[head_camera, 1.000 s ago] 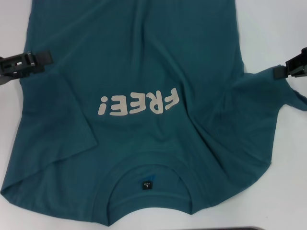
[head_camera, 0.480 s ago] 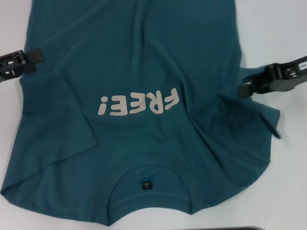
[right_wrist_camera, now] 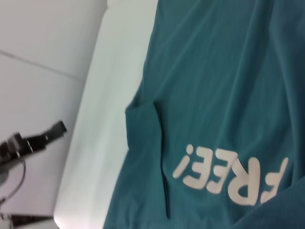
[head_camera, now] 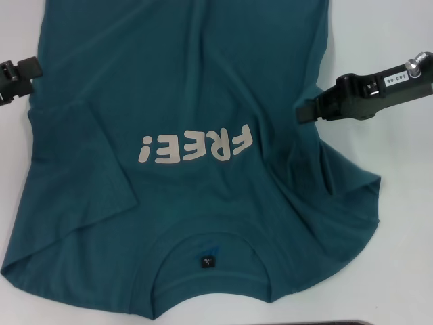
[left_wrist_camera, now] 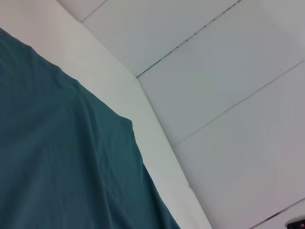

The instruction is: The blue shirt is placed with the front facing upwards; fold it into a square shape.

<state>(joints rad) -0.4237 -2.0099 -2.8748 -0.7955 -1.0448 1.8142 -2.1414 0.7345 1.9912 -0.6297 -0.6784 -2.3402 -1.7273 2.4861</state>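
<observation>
The blue shirt [head_camera: 196,88] lies front up on the white table, with pale "FREE!" letters [head_camera: 196,147] and its collar and black neck label [head_camera: 207,261] nearest me. Its right sleeve [head_camera: 338,169] is folded inward over the body. My right gripper [head_camera: 302,112] hovers over the shirt's right side, its fingers together on the sleeve cloth. My left gripper [head_camera: 24,70] sits at the shirt's left edge, just off the cloth. The right wrist view shows the letters [right_wrist_camera: 228,176], the left sleeve [right_wrist_camera: 145,129] and the left gripper [right_wrist_camera: 35,140] far off.
The white table [head_camera: 399,203] shows bare on both sides of the shirt. The left wrist view shows the shirt's edge [left_wrist_camera: 71,157], the table's rim [left_wrist_camera: 157,143] and a pale tiled floor [left_wrist_camera: 228,95] beyond. A dark edge [head_camera: 338,322] lies at the near side.
My right gripper has moved left from beyond the shirt's right side to over its body, carrying the sleeve inward. My left gripper has drawn back left, off the shirt's edge.
</observation>
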